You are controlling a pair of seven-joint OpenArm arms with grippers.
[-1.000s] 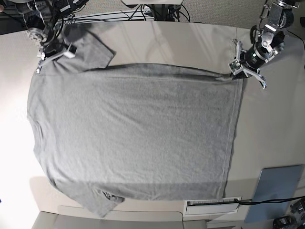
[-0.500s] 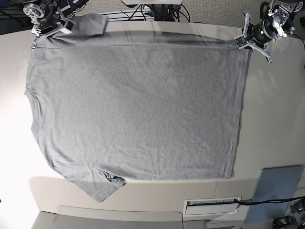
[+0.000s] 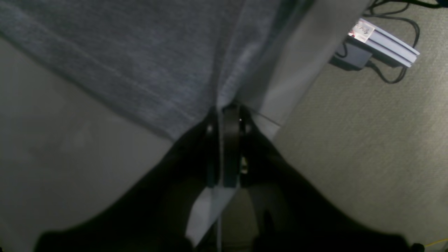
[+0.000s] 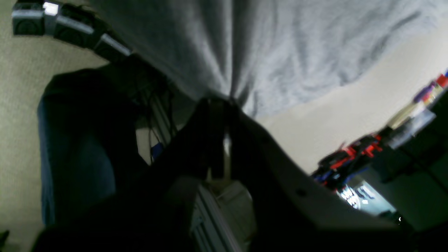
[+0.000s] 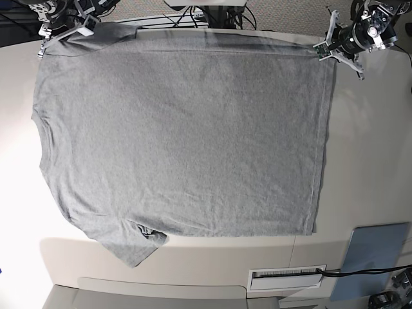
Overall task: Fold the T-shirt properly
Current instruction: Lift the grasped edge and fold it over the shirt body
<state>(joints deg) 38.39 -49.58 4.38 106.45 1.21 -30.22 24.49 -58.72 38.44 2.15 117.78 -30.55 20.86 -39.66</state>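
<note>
The heather-grey T-shirt (image 5: 180, 135) lies spread plain side up on the beige table (image 5: 370, 161), neck to the left, hem to the right. My left gripper (image 5: 325, 50) is shut on the far hem corner at the table's back right; the left wrist view shows its jaws (image 3: 225, 115) pinching the cloth (image 3: 140, 52). My right gripper (image 5: 51, 32) is shut on the far shoulder at the back left; the right wrist view shows its closed jaws (image 4: 220, 103) with the fabric (image 4: 262, 45) bunched into them. One sleeve (image 5: 132, 248) lies at the near left.
A grey-blue flat pad (image 5: 373, 248) lies at the table's near right corner. A white labelled box (image 5: 286, 278) sits at the front edge. Cables and equipment (image 5: 206, 13) lie behind the table's back edge.
Both grippers have pulled the shirt's far edge back toward the table's rear, stretching the shirt flat. The far sleeve no longer shows spread out beside the right gripper.
</note>
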